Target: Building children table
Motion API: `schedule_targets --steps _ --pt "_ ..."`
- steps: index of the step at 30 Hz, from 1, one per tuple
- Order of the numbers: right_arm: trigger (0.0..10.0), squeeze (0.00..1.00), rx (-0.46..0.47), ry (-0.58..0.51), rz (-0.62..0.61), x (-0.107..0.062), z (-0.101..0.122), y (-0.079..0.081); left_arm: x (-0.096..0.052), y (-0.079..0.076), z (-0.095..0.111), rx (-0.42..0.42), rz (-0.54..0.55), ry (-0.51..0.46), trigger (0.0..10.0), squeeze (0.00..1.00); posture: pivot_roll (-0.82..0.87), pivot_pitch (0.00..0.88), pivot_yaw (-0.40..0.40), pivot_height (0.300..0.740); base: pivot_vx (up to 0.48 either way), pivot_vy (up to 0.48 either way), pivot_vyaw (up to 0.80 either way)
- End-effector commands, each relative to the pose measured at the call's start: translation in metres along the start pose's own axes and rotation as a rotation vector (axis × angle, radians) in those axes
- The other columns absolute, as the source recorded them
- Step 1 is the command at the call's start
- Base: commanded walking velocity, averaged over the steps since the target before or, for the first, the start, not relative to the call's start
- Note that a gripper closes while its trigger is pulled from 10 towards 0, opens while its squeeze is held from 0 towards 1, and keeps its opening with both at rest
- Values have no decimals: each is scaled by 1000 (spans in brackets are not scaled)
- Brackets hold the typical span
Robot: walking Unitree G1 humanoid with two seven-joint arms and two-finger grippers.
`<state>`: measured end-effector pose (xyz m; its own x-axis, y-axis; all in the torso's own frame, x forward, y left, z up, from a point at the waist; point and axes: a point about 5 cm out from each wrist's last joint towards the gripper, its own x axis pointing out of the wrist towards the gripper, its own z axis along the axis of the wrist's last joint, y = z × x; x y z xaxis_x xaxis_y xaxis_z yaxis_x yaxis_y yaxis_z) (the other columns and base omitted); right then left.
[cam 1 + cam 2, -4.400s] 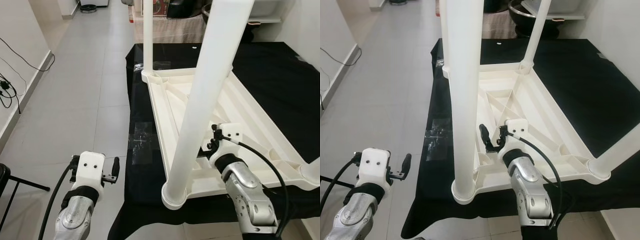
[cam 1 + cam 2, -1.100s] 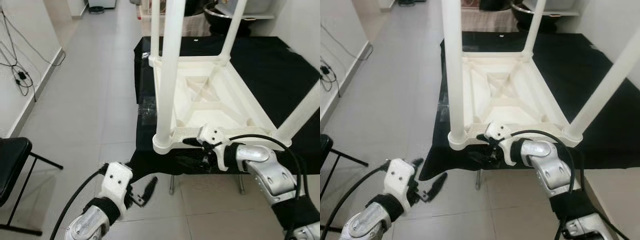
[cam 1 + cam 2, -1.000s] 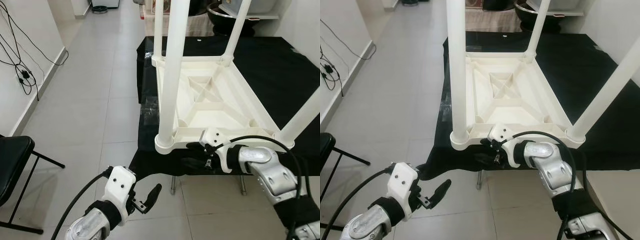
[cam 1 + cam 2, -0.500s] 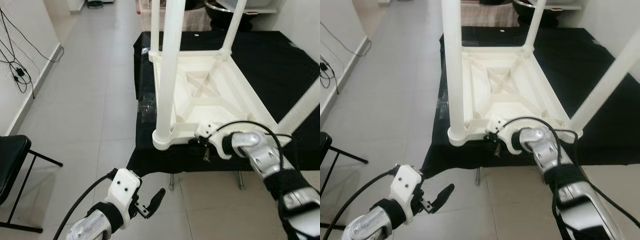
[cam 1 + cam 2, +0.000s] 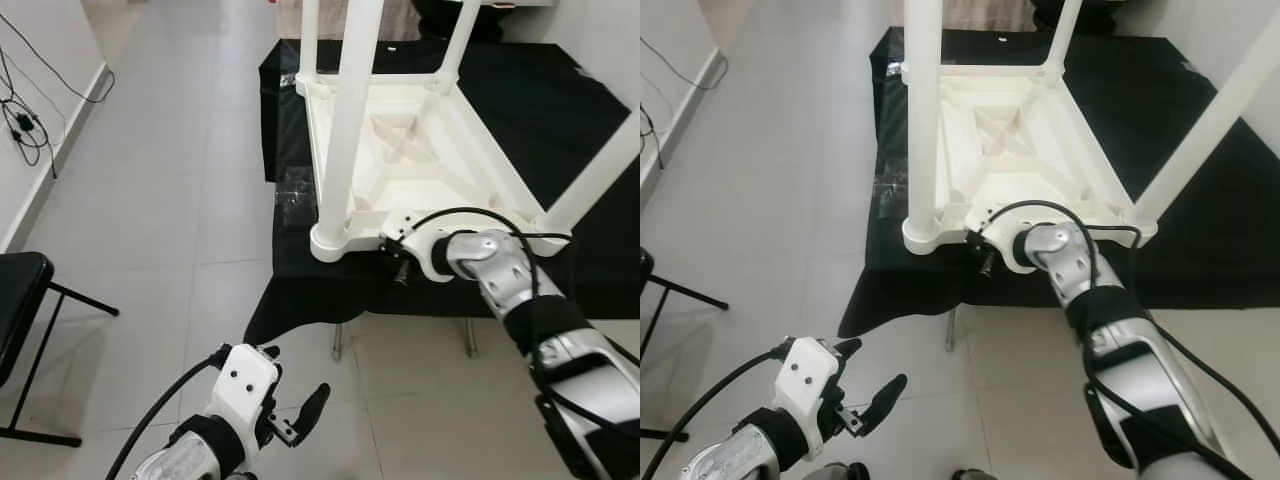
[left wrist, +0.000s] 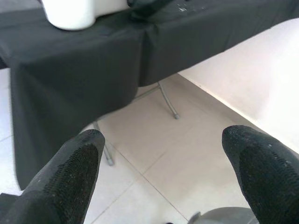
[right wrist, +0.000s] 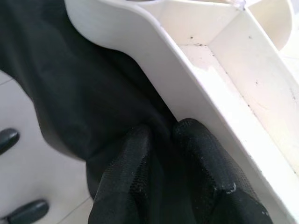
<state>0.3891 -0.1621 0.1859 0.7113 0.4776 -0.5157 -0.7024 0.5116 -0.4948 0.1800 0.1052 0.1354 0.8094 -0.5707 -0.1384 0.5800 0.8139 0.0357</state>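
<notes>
The right gripper [image 7: 161, 135], fingers pressed together, has slid to the upturned children's table [image 5: 420, 160] rim, perhaps nipping the black cloth [image 5: 300, 290]; the left gripper [image 6: 163, 161] hangs spread, empty.

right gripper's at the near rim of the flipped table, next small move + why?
Probably open the right gripper and slide one finger under the upside-down white table's near rim. Its fingers are pressed together on the black cloth beside that rim, holding nothing, so it has no grip on the table yet. The left gripper hangs open over the floor.
</notes>
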Motion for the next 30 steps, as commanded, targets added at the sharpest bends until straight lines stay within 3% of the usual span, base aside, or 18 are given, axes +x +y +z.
schedule_targets --steps 1,14,17,20,25,26,30 --pt "10000 0 6 -1 -81 0 2 -8 -2 -3 -3 -6 -2 23 10000 0 28 235 -80 740 0 0 0" --pt "10000 0 52 -167 -121 5 26 -10 0 -2 -2 -7 10 20 10000 0 21 226 -84 740 0 0 0" --pt "10000 0 119 -290 -124 4 39 -9 1 -1 -3 -6 10 19 10000 0 14 216 -78 740 0 0 0" --pt "10000 0 153 -335 -114 3 41 -8 2 -1 -3 -3 11 18 10000 0 16 213 -79 740 0 0 0" --pt "10000 0 224 -420 -67 -3 39 -5 2 0 -3 1 14 17 10000 0 17 207 -78 740 0 0 0" --pt "10000 0 289 -486 -34 -10 35 -3 3 0 -3 3 15 17 10000 0 11 203 -76 740 0 0 0" --pt "10000 0 360 -531 -27 -20 24 -3 3 1 -3 5 14 16 10000 0 5 199 -74 740 0 0 0"
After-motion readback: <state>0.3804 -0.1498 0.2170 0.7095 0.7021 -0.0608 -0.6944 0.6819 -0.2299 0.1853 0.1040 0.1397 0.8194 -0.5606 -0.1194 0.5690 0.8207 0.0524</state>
